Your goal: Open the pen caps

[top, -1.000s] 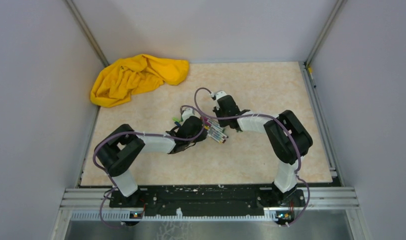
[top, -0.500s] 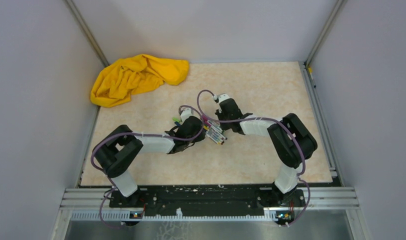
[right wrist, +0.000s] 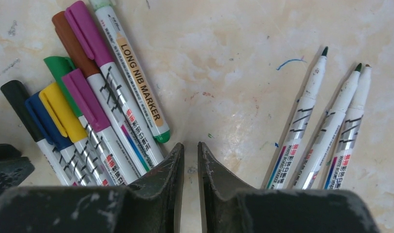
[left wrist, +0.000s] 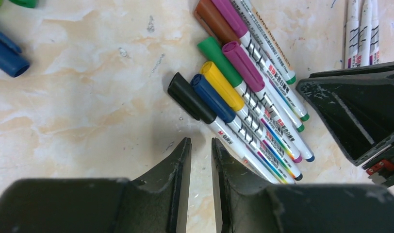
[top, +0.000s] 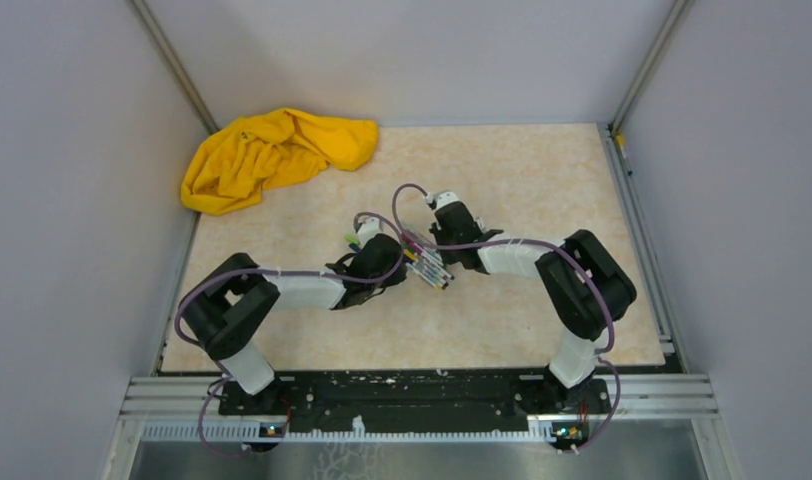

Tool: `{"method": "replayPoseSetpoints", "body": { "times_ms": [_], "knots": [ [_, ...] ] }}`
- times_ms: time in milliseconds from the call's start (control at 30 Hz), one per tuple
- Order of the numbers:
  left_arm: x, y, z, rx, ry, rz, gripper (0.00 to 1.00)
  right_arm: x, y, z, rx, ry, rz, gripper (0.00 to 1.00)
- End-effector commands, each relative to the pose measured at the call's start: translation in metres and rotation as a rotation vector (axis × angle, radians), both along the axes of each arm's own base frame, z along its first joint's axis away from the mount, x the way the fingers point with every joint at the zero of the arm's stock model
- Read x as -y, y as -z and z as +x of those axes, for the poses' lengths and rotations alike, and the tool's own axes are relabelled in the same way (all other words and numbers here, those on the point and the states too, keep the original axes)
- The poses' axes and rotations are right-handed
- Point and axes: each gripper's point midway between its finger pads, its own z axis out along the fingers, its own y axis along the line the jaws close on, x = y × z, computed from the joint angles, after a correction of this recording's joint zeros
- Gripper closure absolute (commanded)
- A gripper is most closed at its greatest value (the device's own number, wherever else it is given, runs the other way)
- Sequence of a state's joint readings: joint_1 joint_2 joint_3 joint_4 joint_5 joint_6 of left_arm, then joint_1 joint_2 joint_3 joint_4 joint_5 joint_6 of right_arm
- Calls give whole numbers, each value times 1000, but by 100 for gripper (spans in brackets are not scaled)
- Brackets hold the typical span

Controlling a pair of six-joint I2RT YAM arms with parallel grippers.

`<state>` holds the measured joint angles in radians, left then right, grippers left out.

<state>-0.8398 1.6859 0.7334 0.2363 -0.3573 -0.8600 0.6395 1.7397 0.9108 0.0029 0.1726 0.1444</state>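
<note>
the beige marbled table takes up the floor of the cell, with a crumpled yellow cloth bunched in its far left corner. the two arms reach in toward the middle, their heads close together over a cluster of pens. the left gripper hangs low just beside the black-capped end of that cluster, its jaws drawn to a slim slit with nothing between them. the right gripper sits over bare table between the capped pens and three uncapped pens, its jaws likewise nearly together and gripping nothing. the capped pens lie side by side, touching, with their pen caps on, in black, blue, yellow, green, purple and brown. a loose blue cap and green caps lie well apart from them.
</note>
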Motion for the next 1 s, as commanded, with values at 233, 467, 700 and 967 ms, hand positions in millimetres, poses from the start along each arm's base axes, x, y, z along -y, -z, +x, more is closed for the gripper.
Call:
{"method": "replayPoseSetpoints", "body": {
  "times_ms": [233,467,700,967],
  "knots": [
    [-36,1,-21,-32,-14,101,66,16,-36,8,92,31,-66,79],
    [-42,-27,-21,32,-19,60,33,-6,-72,21,155,-81,-29,64],
    [-50,-45,-24,78,-37,23,16,-34,-80,33,141,-182,3,62],
    [-60,-56,-29,112,-61,-18,14,-51,-62,37,92,-230,23,62]
  ]
}}
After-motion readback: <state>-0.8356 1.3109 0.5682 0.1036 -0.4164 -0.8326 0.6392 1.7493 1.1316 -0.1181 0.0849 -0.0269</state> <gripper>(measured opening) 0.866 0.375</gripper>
